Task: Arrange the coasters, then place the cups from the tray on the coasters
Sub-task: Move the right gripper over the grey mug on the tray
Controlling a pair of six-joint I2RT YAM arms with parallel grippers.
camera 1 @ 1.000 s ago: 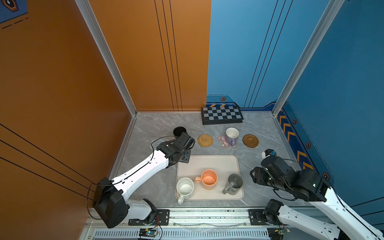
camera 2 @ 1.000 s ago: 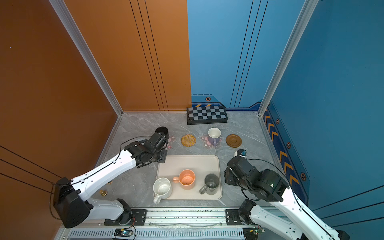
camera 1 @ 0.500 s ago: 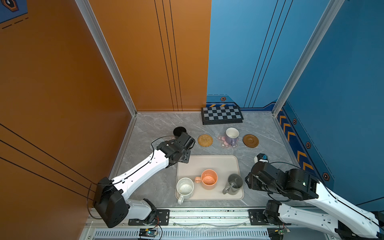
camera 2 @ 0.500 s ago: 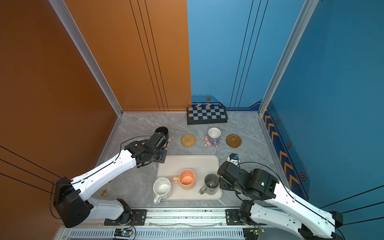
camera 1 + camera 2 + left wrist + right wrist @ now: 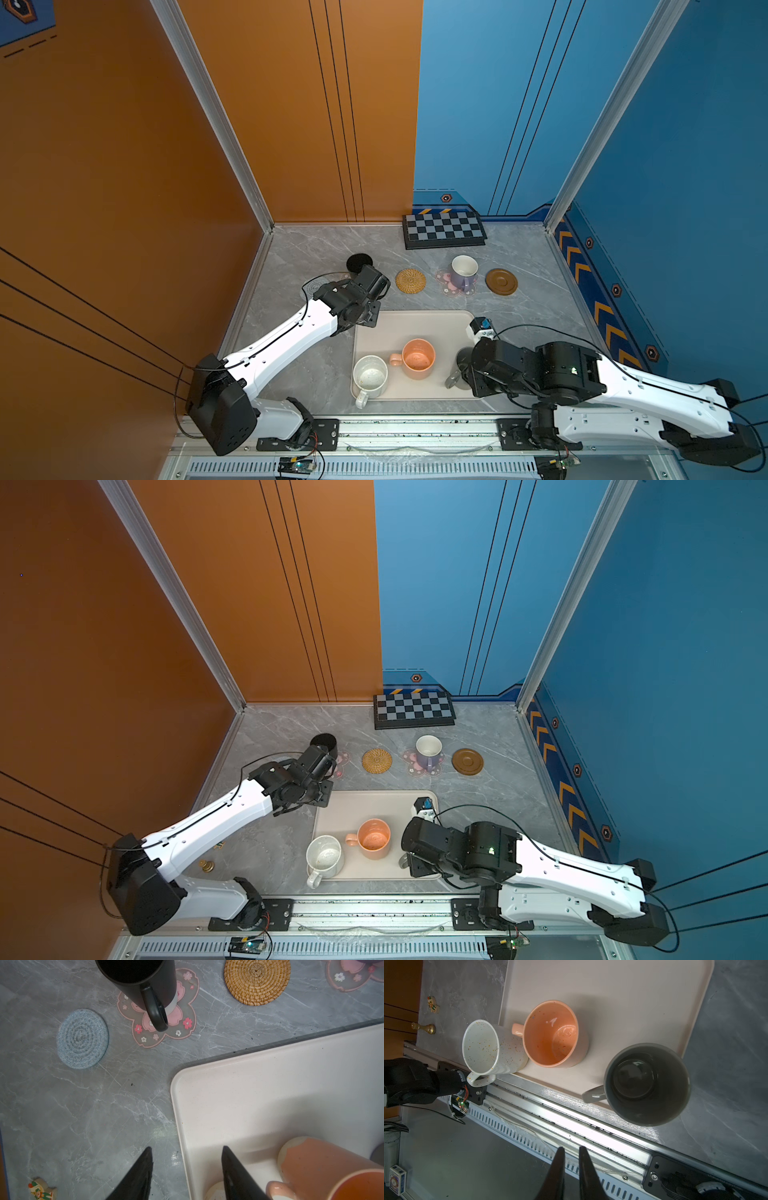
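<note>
Right wrist view shows my right claw (image 5: 571,1150) drawn almost closed, only a thin slit between the tips and nothing in it. It hangs out over the front rail, short of the grey cup (image 5: 648,1084). That cup stands upright at the corner of the tray (image 5: 612,985), its handle pointing toward the rail but inside the rim. The peach cup (image 5: 552,1032) and the speckled white cup (image 5: 481,1047) stand close together on the tray's near edge.

My left claw (image 5: 187,1149) is about half open and empty, astride the tray's other corner, one tip over the bench (image 5: 83,1115). Beyond it, the black cup (image 5: 141,978) sits on a pink flower coaster (image 5: 187,1022). In a top view the lavender cup (image 5: 463,270) stands on the second pink coaster (image 5: 446,286). The straw coaster (image 5: 256,980), the grey-blue coaster (image 5: 82,1039) and the brown wooden coaster (image 5: 501,281) are bare.

My worry is the grey cup. If I go in with the tips this tight, they would strike its wall or handle and not straddle it. So near the corner, a shove could tip it over the rim. I would need to open first. A grip on the handle alone might let it swing. Carrying it to the brown coaster, I could clip the lavender cup. Both my arms crowd the tray, so reaching together risks a knock.
</note>
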